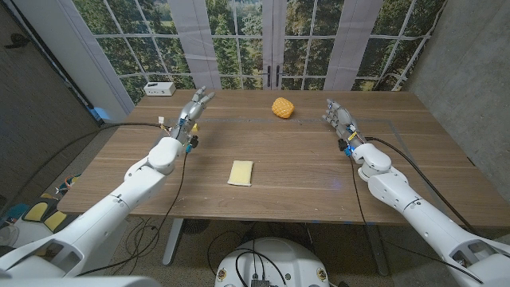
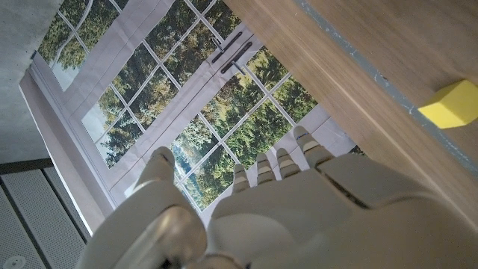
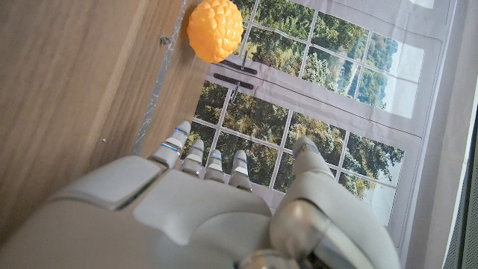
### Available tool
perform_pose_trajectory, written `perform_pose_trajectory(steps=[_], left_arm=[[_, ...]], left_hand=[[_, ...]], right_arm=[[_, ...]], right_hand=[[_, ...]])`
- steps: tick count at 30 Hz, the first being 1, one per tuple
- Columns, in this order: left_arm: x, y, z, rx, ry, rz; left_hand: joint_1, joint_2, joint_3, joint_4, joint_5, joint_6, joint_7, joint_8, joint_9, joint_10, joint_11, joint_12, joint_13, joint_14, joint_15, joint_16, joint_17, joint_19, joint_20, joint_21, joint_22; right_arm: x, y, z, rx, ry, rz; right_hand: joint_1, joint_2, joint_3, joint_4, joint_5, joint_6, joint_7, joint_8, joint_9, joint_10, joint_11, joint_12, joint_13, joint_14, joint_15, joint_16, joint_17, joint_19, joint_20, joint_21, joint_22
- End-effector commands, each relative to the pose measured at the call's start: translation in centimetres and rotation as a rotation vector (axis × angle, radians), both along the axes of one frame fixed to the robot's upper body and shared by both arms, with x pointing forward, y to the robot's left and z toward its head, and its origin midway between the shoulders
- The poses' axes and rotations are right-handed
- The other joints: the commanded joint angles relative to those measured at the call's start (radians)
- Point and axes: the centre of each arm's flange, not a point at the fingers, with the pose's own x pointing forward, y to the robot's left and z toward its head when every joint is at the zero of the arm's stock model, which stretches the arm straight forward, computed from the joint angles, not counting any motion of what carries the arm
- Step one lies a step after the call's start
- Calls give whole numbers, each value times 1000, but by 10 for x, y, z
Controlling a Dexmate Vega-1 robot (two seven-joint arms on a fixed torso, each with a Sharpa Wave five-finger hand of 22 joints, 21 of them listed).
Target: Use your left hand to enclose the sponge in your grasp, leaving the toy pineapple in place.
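Note:
A pale yellow sponge (image 1: 241,172) lies flat near the middle front of the wooden table; a small yellow block (image 2: 451,105) shows in the left wrist view. An orange toy pineapple (image 1: 281,108) sits at the far middle, and the pineapple (image 3: 215,30) is seen past my right hand's fingers. My left hand (image 1: 193,109) stands open over the far left of the table, fingers apart and pointing away, well behind and left of the sponge. My right hand (image 1: 339,116) stands open at the far right, to the right of the pineapple. Both hold nothing.
A small white box (image 1: 159,88) sits at the table's far left corner. A thin grey tape line (image 1: 263,121) runs across the tabletop. Tall windows stand behind the table. Cables hang off the left edge.

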Motion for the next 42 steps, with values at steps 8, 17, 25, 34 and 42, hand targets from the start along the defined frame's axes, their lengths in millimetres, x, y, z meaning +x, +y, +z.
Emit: perform_pose_trajectory(steps=[8,17,25,34,42], left_arm=[[-36,2,31,296,-138,120],[-52,1,44,412,-178,126],[-71,0,56,555,-270,207],[-81,-12,63,720,-283,218],[-93,-16,66,770,-336,208]], left_hand=[[3,-14,-2,-6,6,6,-3,-2,4,9,-14,4,6,19,-10,7,2,26,-2,9,4],[5,-19,-6,-9,7,8,-10,-4,4,20,-27,4,6,38,-9,8,2,42,-3,12,4],[4,-25,-11,-10,7,-9,-25,-12,4,17,-43,0,7,43,-14,5,3,44,-6,11,4],[-22,-25,-24,6,10,-10,-41,-13,6,32,-57,1,7,63,-30,6,5,60,-13,14,5],[-22,-35,-29,1,12,-29,-52,-18,6,19,-56,-7,8,59,-30,1,4,62,-19,12,4]], right_arm=[[-14,15,9,-8,-25,-19],[-25,17,10,4,-50,-40],[-36,18,13,22,-73,-70],[-42,24,10,31,-81,-83],[-48,27,6,43,-86,-95]], right_hand=[[6,2,-4,2,4,9,1,-5,3,9,1,7,4,2,8,7,4,1,9,8,2],[7,2,-4,1,5,11,0,-6,3,11,0,7,4,4,9,8,3,2,10,9,2],[8,2,-5,1,5,13,-1,-7,4,14,-1,7,4,7,8,9,3,3,11,10,2],[8,1,-5,0,5,16,0,-8,4,17,0,8,4,11,7,11,3,6,13,11,2],[9,1,-6,0,5,18,0,-8,4,20,-2,8,4,12,7,11,3,7,13,11,2]])
